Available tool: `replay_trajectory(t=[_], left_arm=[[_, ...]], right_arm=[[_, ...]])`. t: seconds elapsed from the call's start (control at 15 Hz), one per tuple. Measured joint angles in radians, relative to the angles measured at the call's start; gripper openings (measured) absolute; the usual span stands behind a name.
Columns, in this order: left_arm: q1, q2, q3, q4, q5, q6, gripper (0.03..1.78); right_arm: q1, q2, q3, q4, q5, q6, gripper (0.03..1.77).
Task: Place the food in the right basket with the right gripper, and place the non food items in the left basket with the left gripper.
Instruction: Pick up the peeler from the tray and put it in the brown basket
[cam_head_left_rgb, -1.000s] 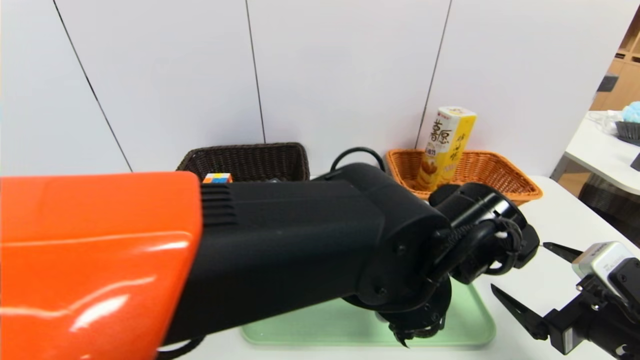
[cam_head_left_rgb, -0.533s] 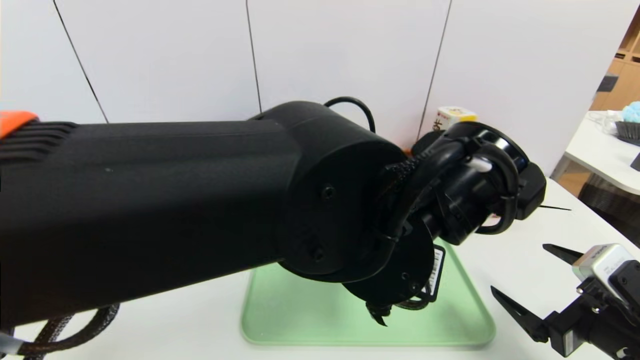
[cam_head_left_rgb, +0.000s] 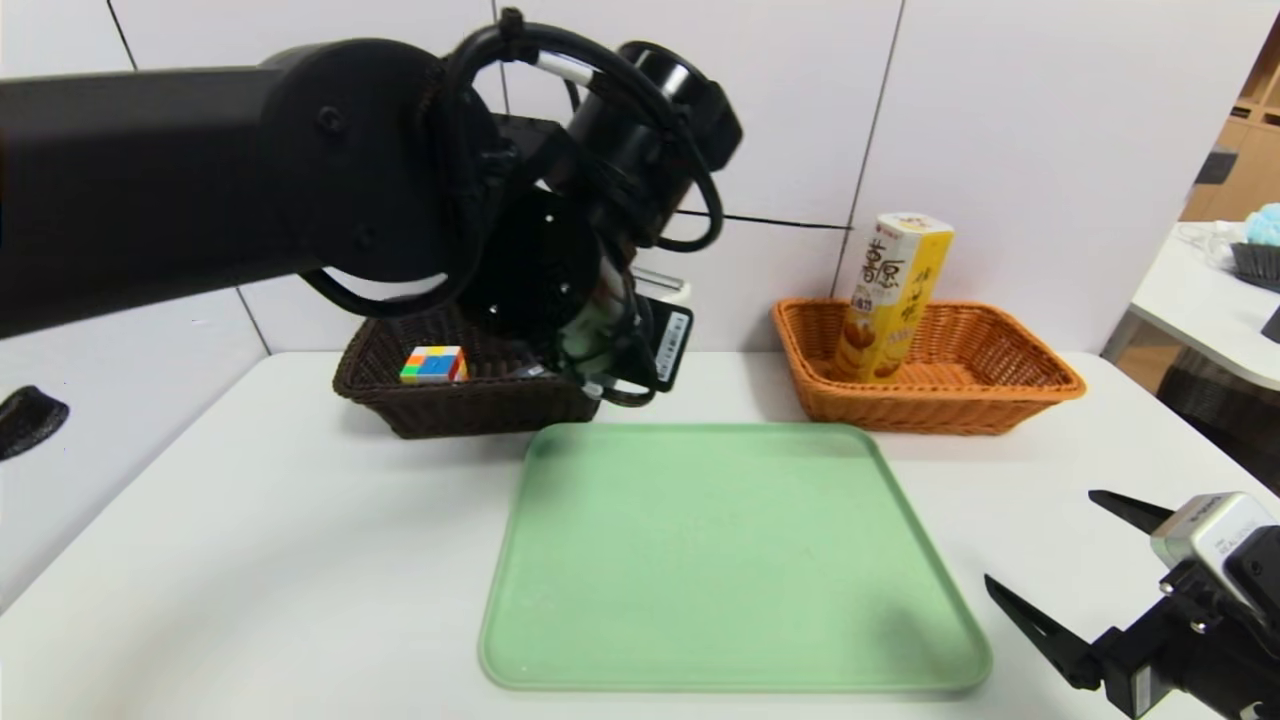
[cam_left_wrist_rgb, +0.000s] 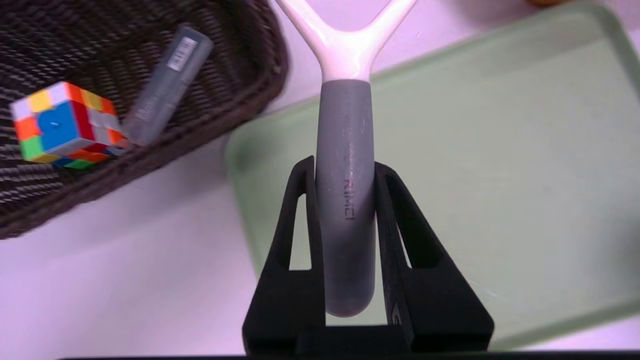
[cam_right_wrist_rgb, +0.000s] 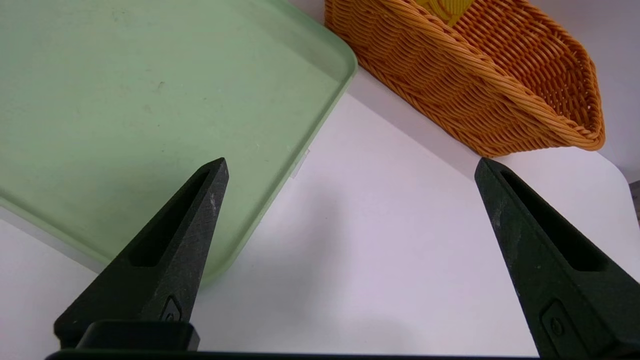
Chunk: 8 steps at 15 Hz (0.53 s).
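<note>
Left claw (cam_left_wrist_rgb: 345, 167): clamped on the grey handle of a white-forked tool (cam_left_wrist_rgb: 345, 150), handle running lengthwise between both fingers, white fork end projecting past the tips. Claw hangs above the gap between the dark basket (cam_head_left_rgb: 400, 405) and the green tray (cam_head_left_rgb: 735, 560), near the basket's right end. Dark basket holds a colour cube (cam_head_left_rgb: 433, 364) and a grey tube (cam_left_wrist_rgb: 167, 85), the tube's end touching the cube.

Right claw (cam_right_wrist_rgb: 350, 210): spread wide, holding nothing, low over the white tabletop (cam_head_left_rgb: 250, 520) just beside the tray's right edge. Orange basket (cam_head_left_rgb: 1000, 385) beyond it, with a yellow snack box (cam_head_left_rgb: 895, 295) upright inside.
</note>
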Motion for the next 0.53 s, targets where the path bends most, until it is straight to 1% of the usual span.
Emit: replay_trajectory(t=[0.07,0.2,0.4,0.53], left_arm=[[0.028,-0.007,0.0,-0.001,-0.019,0.036,0.34],[0.087,-0.024,0.001,-0.002,-0.088,0.126,0.34],[0.172,-0.046,0.004,-0.003,-0.187,0.306,0.34],[0.219,-0.057,0.008,-0.003,-0.24,0.418,0.34]], right_arm=[[0.0,0.0,0.0,0.0,0.0,0.0,1.7],[0.0,-0.001,0.002,-0.001,0.0,0.001,1.7],[-0.001,-0.012,0.012,0.002,0.003,0.001,1.7],[-0.001,-0.017,0.013,0.003,0.003,0.002,1.7]])
